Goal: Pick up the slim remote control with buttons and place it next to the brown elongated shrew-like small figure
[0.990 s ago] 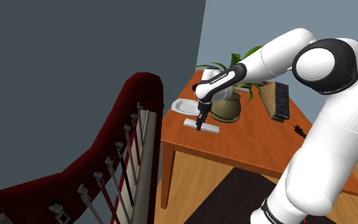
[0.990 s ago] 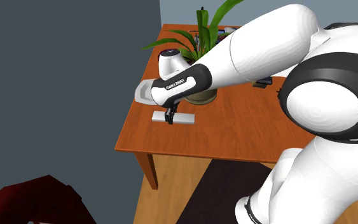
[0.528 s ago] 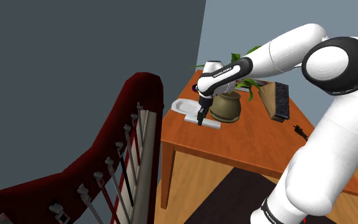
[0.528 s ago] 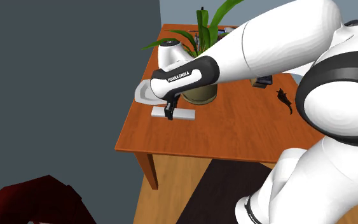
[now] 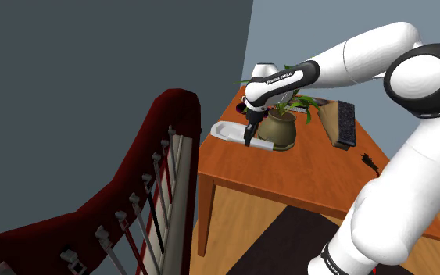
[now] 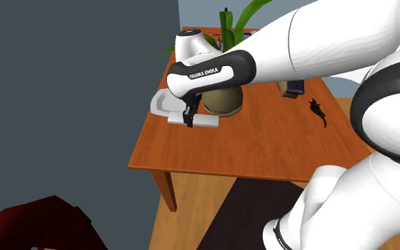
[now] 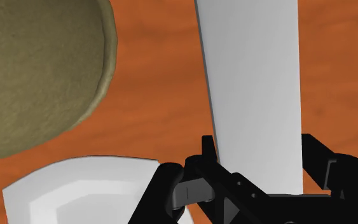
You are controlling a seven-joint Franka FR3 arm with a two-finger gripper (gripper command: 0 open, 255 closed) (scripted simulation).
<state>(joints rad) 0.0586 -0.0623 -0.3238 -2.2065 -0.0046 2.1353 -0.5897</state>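
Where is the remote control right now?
The white remote control is clasped in the gripper, over the orange-brown table near its edge at the second exterior view's left, close beside the white dish and the olive plant pot.

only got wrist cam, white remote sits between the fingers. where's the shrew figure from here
Observer: The figure lies on the table, on the far side of the pot from the gripper, toward the second exterior view's right.
Operator: can i go straight at it
Observer: Probably not. The pot holds a tall leafy plant that stands between the two. Bare table runs along the pot's near side in the second exterior view.
Operator: anything close to the figure
Observer: A brown box stands on the table a little apart from it, toward the far edge in the shoulder view.
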